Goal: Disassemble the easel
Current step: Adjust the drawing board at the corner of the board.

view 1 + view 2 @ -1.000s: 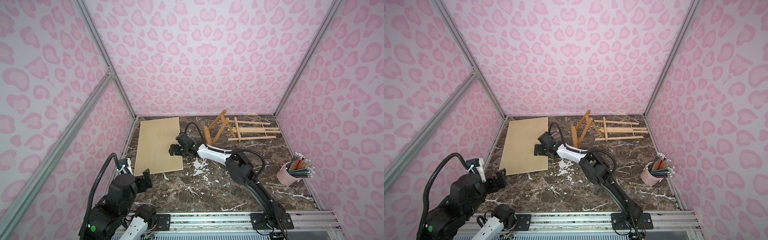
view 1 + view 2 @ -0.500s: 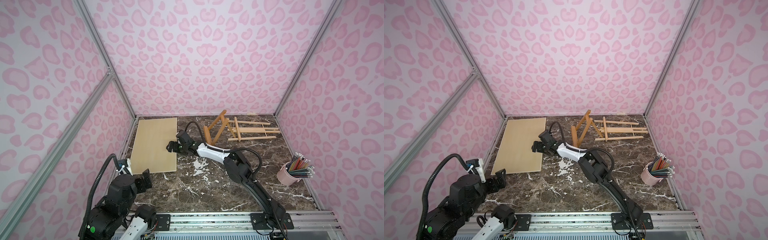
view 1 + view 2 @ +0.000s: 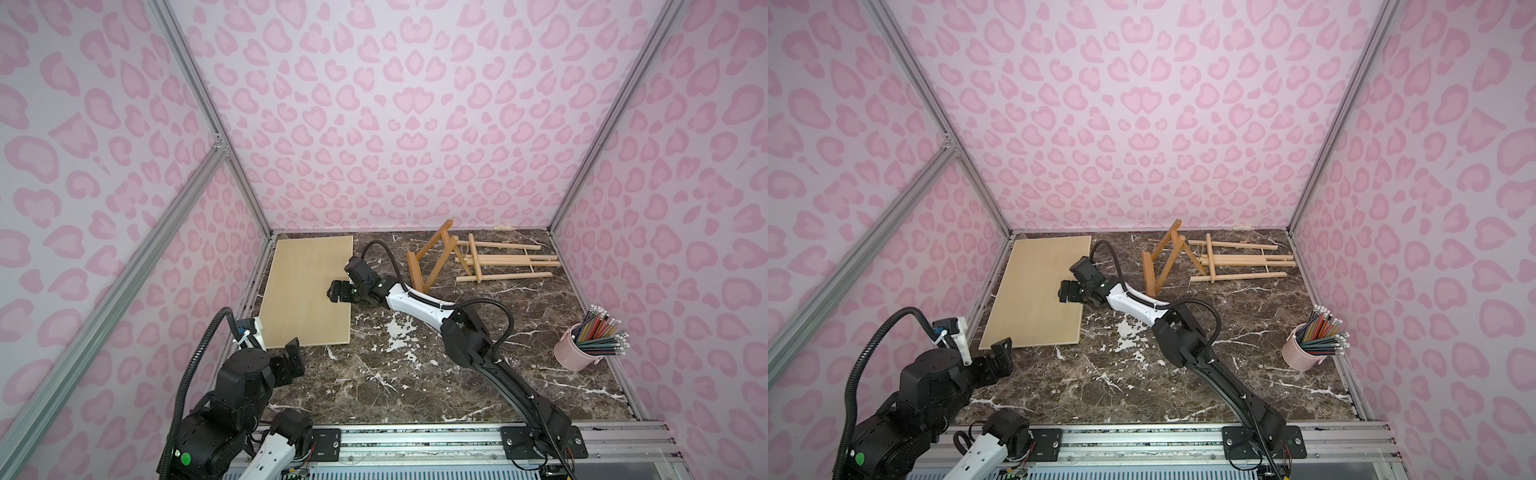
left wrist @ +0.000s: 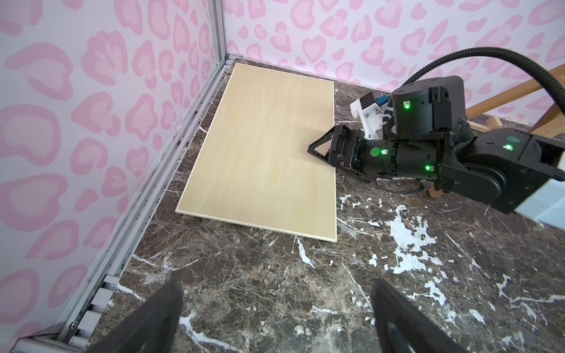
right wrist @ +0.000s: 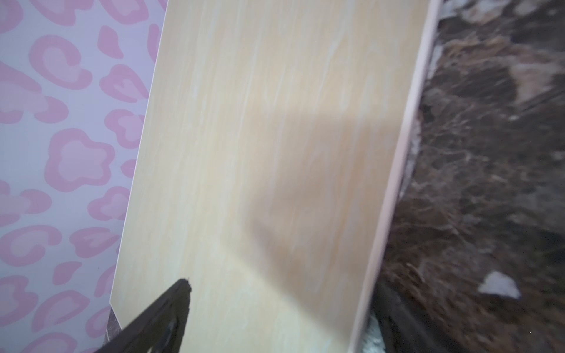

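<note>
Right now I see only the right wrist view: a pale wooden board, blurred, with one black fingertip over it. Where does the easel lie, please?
Observer: The light wooden easel frame lies flat at the far side of the marble table, beside a darker wooden A-shaped stand. Both are apart from the right gripper.
Operator: Is my left gripper free?
Observer: Yes. The left gripper is open over bare marble, short of the pale wooden board, with nothing between its fingers.
Operator: Is anything else on the table?
Observer: A pink cup of coloured pencils stands at the table's right edge.
</note>
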You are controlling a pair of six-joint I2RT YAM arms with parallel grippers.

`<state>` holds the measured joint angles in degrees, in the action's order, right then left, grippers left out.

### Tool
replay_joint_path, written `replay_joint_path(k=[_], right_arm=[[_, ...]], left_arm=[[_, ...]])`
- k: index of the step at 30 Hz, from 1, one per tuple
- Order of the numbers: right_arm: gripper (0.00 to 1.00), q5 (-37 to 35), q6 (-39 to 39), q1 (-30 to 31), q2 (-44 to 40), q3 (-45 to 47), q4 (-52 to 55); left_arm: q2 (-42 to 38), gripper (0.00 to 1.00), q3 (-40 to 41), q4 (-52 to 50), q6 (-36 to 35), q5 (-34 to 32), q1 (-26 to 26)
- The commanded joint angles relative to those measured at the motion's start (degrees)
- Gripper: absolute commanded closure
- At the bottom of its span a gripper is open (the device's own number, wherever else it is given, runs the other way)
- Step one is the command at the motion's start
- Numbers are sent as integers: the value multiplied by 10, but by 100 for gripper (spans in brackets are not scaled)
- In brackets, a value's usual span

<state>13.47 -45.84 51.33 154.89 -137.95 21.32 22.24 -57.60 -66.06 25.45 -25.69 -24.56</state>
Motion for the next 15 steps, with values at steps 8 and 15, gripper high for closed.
replay_joint_path(k=[8, 15], right_arm=[[6, -58, 68, -2, -30, -56, 130], [7, -205, 153, 18, -289, 98, 95]], left_arm=[[2, 3, 1, 15, -5, 0, 0], [-7, 3, 3, 16, -6, 1, 0]])
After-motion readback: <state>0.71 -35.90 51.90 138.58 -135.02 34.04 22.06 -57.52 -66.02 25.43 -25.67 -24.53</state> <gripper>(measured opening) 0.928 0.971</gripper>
